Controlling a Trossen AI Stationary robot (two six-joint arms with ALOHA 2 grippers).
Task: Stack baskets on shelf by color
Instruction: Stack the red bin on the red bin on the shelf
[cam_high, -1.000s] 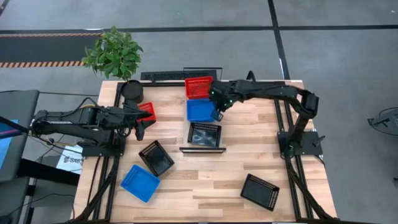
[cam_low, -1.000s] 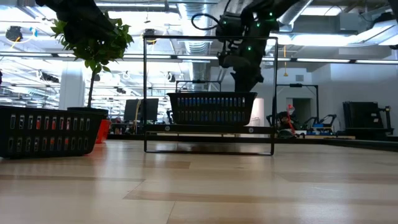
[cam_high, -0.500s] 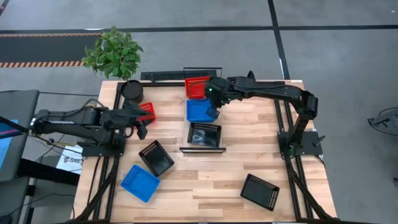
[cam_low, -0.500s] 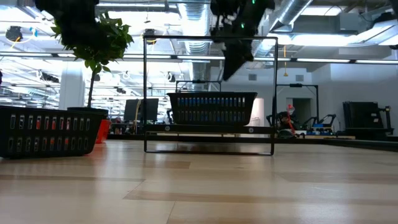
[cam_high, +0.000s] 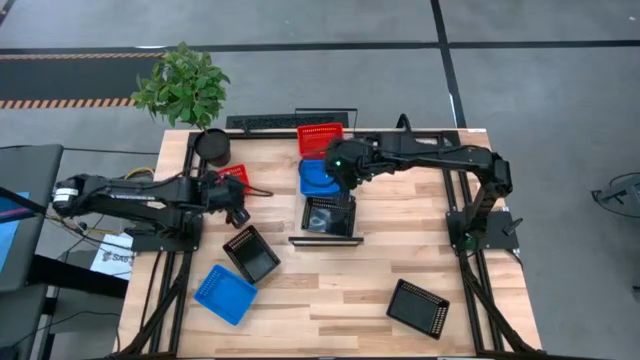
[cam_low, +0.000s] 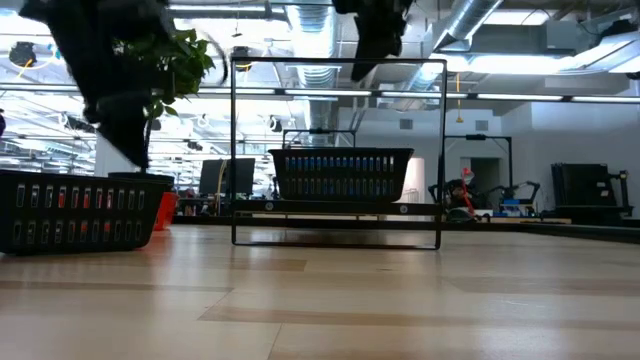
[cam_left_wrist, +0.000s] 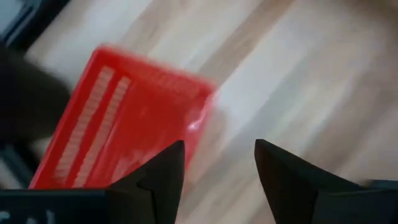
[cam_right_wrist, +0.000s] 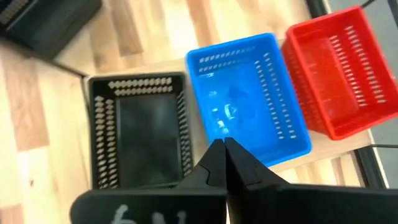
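Table (cam_high: 400, 250) w/ shelf (cam_high: 326, 240) running centre, far to near: 3 baskets sit in a row on it, red (cam_high: 320, 139) farthest, blue (cam_high: 320, 177) mid, black (cam_high: 329, 215) nearest, one per colour, so looks like stack bases only. Left to do: red basket (cam_high: 235, 178) at left by the pot (cam_high: 212, 146), black basket (cam_high: 251, 253) and blue basket (cam_high: 225, 294) near-left, black basket (cam_high: 418, 308) near-right. Only 7 baskets countable from above; can't tell whether any are already nested. Judgement: roughly a third done at best. Left gripper (cam_left_wrist: 214, 168) has fingers apart, nothing between them, poised just beside the loose red basket's (cam_left_wrist: 118, 124) rim, prob next pick. Right gripper (cam_right_wrist: 225, 163) pinched together, empty, hovering over the shelf's blue basket (cam_right_wrist: 249, 93), black (cam_right_wrist: 138, 130) and red (cam_right_wrist: 336, 74) either side. Vs 1 s ago: left arm lowered toward the table, jaws a touch wider; right gripper slid left from beside the blue basket to over it. Baskets haven't shifted.
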